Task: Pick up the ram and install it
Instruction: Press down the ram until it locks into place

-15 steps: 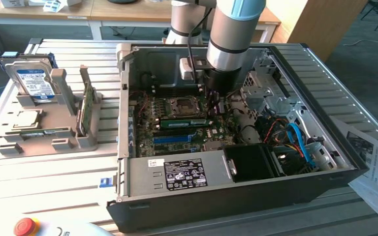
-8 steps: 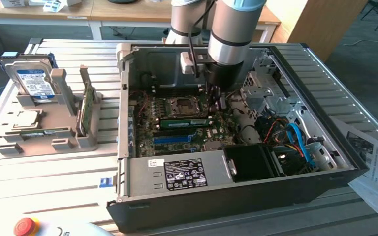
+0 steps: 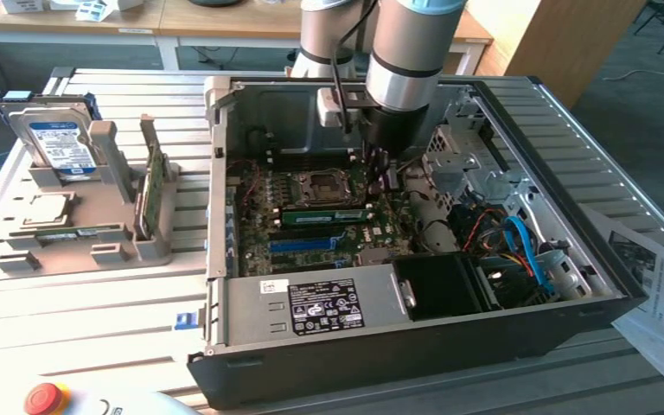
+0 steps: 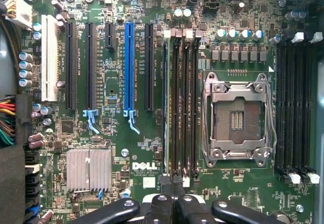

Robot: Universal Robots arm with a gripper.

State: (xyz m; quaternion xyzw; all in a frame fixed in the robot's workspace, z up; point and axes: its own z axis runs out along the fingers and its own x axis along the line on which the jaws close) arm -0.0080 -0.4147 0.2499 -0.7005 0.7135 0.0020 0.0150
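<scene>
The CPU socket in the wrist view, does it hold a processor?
No, the CPU socket is empty: inside its metal frame the bare contact field shows, with no chip seated in it.

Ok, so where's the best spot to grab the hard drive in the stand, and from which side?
Take the hard drive by its free upper edge, coming straight down from above, with the fingers across its two flat faces. It stands upright in the grey stand, which covers its lower part, so the top is probably the only clear hold.
</scene>
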